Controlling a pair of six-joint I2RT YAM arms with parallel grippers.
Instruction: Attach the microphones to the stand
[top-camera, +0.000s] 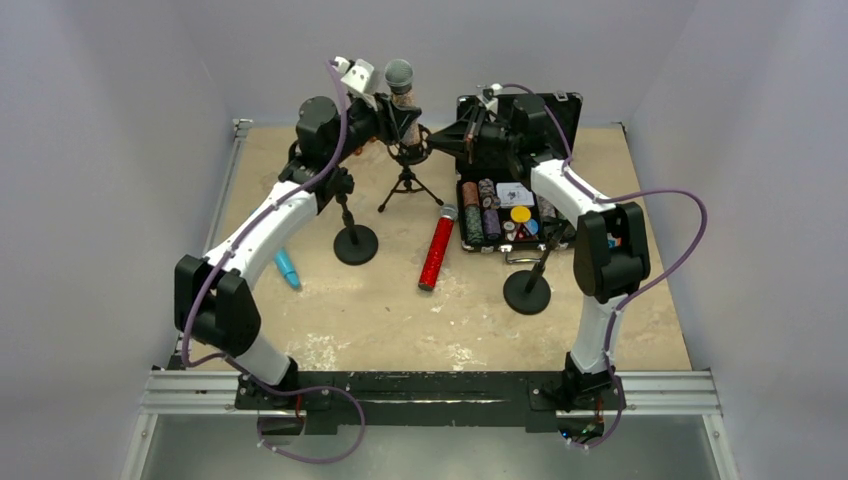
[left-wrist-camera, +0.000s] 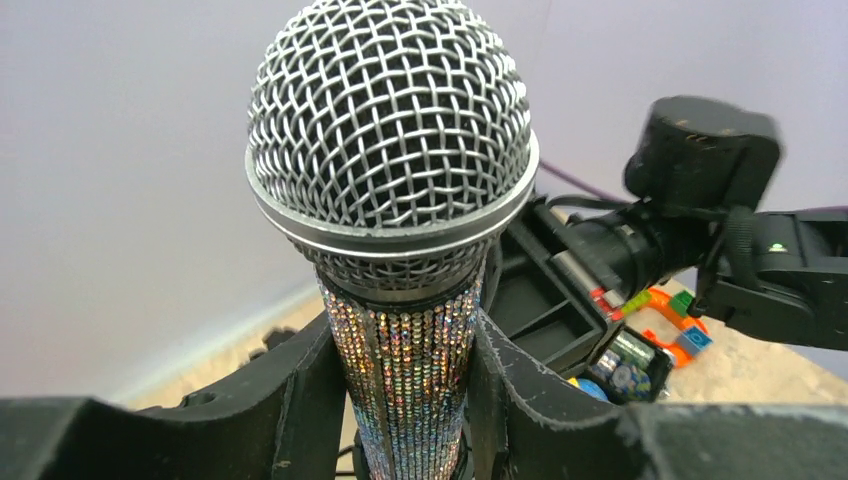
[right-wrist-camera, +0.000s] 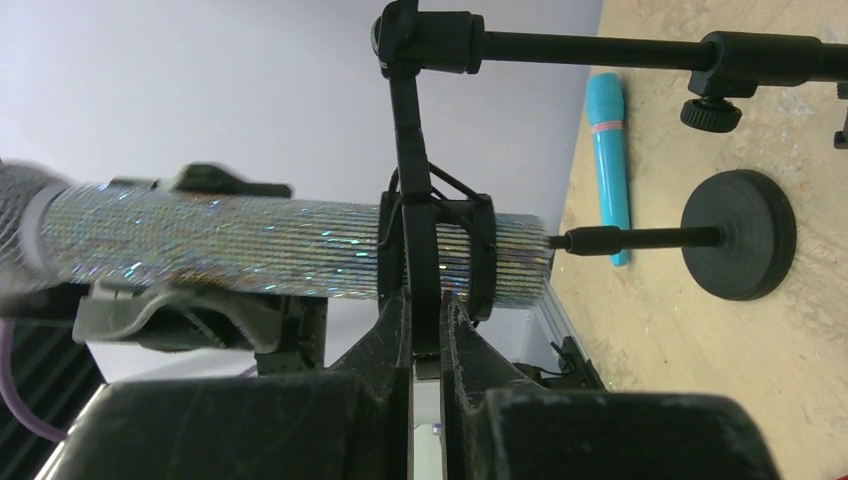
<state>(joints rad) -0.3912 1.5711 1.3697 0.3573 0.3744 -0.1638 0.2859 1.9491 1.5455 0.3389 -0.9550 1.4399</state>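
One silver-glitter microphone (left-wrist-camera: 390, 130), grey mesh head up, is pinched by the left gripper (left-wrist-camera: 410, 400); the right gripper (right-wrist-camera: 425, 335) pinches the black stand clip (right-wrist-camera: 432, 250) ringing its body.

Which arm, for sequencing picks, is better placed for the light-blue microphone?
Left, once the left gripper frees the silver-glitter microphone: the light-blue microphone lies beside that arm, far from the right gripper pinching the stand's clip.

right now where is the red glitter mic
In the top view the red-glitter microphone lies flat mid-table, between the left round-base stand and the open poker-chip case.
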